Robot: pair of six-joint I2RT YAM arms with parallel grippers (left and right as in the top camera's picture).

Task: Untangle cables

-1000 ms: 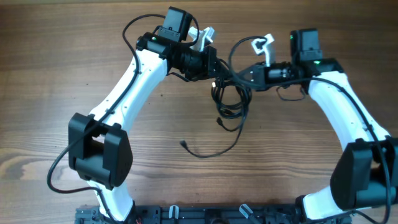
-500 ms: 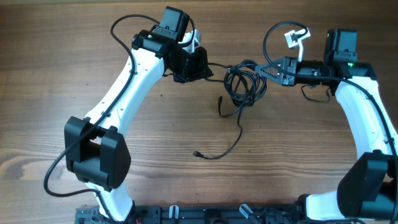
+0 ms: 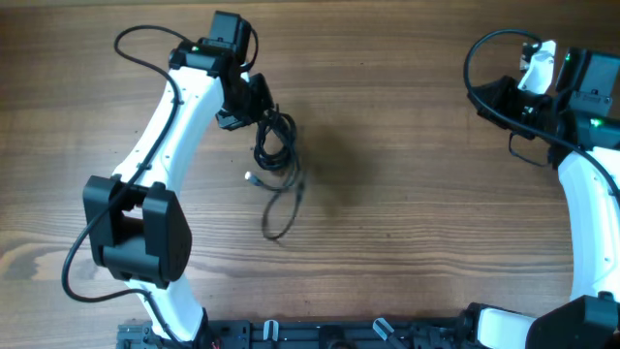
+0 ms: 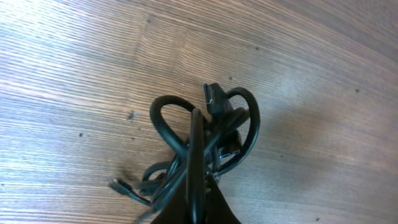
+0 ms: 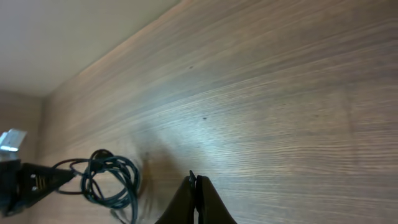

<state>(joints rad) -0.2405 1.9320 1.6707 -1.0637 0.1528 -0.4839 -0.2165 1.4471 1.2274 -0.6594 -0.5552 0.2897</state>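
Note:
The cables (image 3: pixel 275 142) are a small knotted black bundle hanging at my left gripper (image 3: pixel 255 105), with one loose strand (image 3: pixel 281 221) trailing toward the table's front and a small plug (image 3: pixel 249 177) beside it. In the left wrist view my left gripper (image 4: pixel 196 127) is shut on the cables (image 4: pixel 163 118), whose loops hang in the air just past the fingertips. My right gripper (image 3: pixel 486 96) is far off at the right, shut and empty. In the right wrist view its fingers (image 5: pixel 194 182) are pressed together, and the cables (image 5: pixel 111 179) lie far to the left.
The wooden table (image 3: pixel 407 213) lies bare between the two arms. Thicker black arm wires loop above the left arm (image 3: pixel 145 44) and the right arm (image 3: pixel 475 58). A black rail (image 3: pixel 320 334) runs along the front edge.
My left gripper has swung left, carrying the bundle with it. My right gripper has let go of the cables and pulled away to the far right. The loose strand dragged left.

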